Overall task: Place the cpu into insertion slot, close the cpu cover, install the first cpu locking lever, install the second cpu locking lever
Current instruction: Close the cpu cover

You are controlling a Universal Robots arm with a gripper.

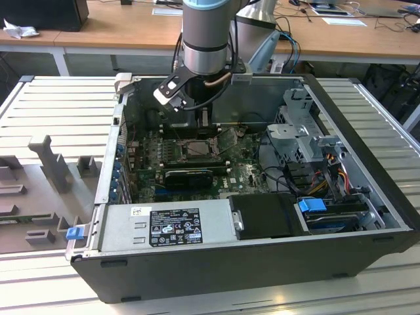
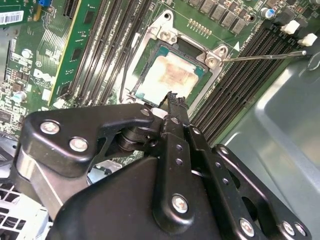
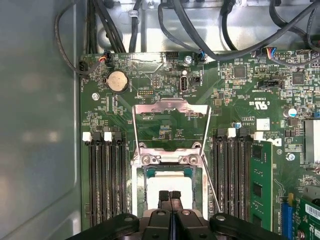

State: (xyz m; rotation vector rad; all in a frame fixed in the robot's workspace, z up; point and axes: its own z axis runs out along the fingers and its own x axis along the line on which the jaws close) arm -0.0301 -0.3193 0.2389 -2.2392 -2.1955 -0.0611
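Cpu [image 2: 167, 75] sits in insertion slot [image 2: 165, 31], cpu cover [image 3: 170, 106] open.

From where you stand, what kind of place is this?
Probably a robotics lab or workshop: an open PC case lies on a slatted metal bench, a robot arm reaches into it, and desks stand behind.

Tower PC case [image 1: 262, 269] open, on its side on a slatted metal table [image 1: 377, 108]. Power supply [image 1: 170, 223] along the near wall, drive cage [image 1: 298, 134] at the exterior view's right. Green motherboard [image 3: 240, 95]: coin cell [image 3: 118, 80], black memory slots [image 3: 105, 185], one seemingly holding a RAM stick [image 3: 261, 190]. Grey moulded fixtures [image 1: 52, 164] beside the case at the exterior view's left, wooden desks [image 1: 131, 29] behind.
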